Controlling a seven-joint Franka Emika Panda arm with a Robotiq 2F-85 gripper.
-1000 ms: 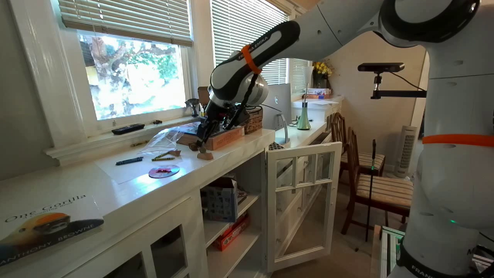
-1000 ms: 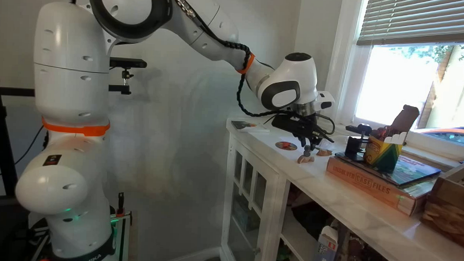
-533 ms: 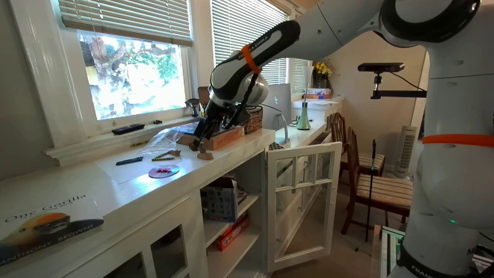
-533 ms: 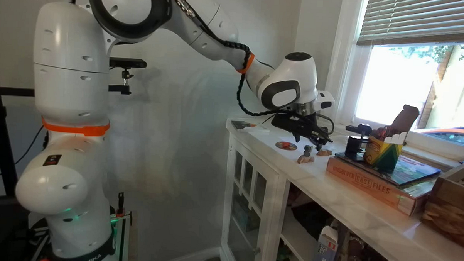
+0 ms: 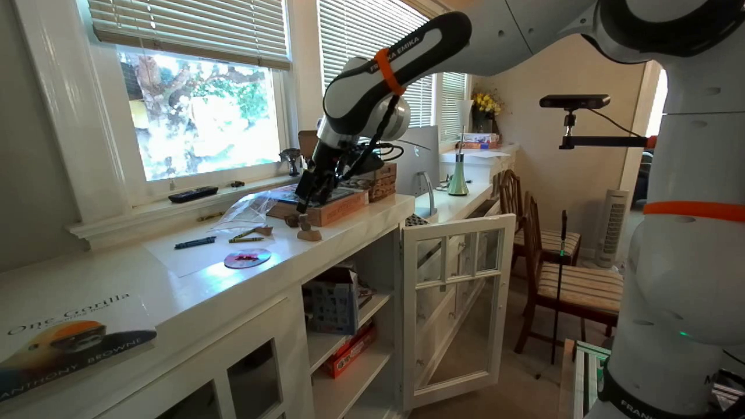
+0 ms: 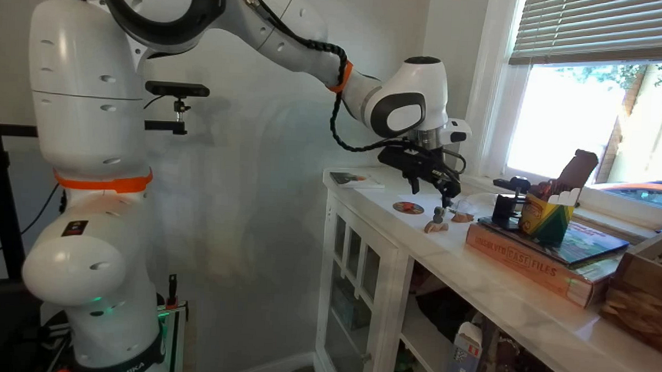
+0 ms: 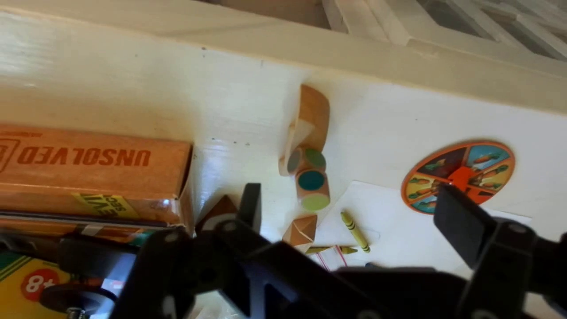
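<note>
My gripper [image 7: 354,217] stands open with nothing between its fingers, seen also in both exterior views just above the counter [image 6: 504,269]. Below it, nearest to its jaws, are small wooden blocks with coloured dots [image 7: 313,188], one on another. They sit on a curved wooden piece [image 7: 316,110] near the counter's front edge. A faceted wooden block [image 7: 301,231] lies close by. A darker brown block [image 7: 217,212] is partly hidden behind a finger. Under the opposite finger is a round orange-rimmed spinner disc [image 7: 496,155], partly covered.
An "Unsolved Case Files" box [image 6: 521,261] carries a crayon box [image 6: 547,218] and a black stand. Yellow crayons [image 7: 355,232], white paper [image 5: 180,256] and a clear plastic bag [image 5: 247,212] lie around. A cabinet door [image 5: 457,308] hangs ajar below; a book [image 5: 75,343] lies at the counter's end.
The jaws have spread wide, leaving the dotted blocks standing on the curved piece. My arm has since risen and drawn back slightly from the counter. The objects stay put.
</note>
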